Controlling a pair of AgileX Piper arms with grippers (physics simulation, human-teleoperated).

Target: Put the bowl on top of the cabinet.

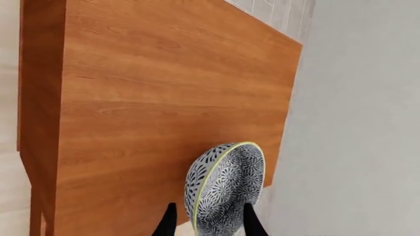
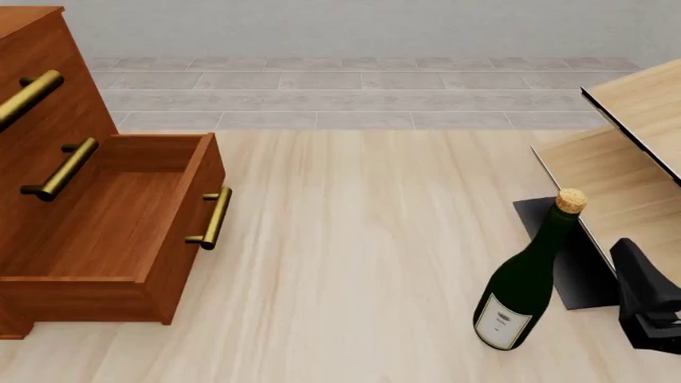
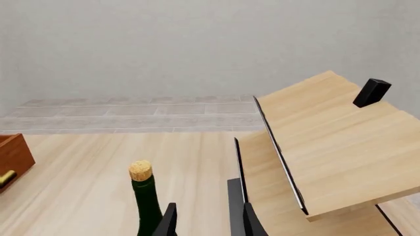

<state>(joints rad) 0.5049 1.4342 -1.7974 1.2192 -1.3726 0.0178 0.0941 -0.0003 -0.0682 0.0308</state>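
We found the left gripper [image 1: 208,223] open and not gripping the tilted bowl [image 1: 225,187], its fingertips straddling the pale rim, above the cabinet [image 1: 164,108] top and close to that top's edge nearest the grey wall. We judged that the tilted bowl could roll off from there. The right gripper [image 3: 207,221], fingers parted around nothing, waited beside the bottle [image 2: 529,281].

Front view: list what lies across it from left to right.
cabinet with its open drawer → dark green bottle → pale wood shelf unit, with part of the right arm at the right edge.
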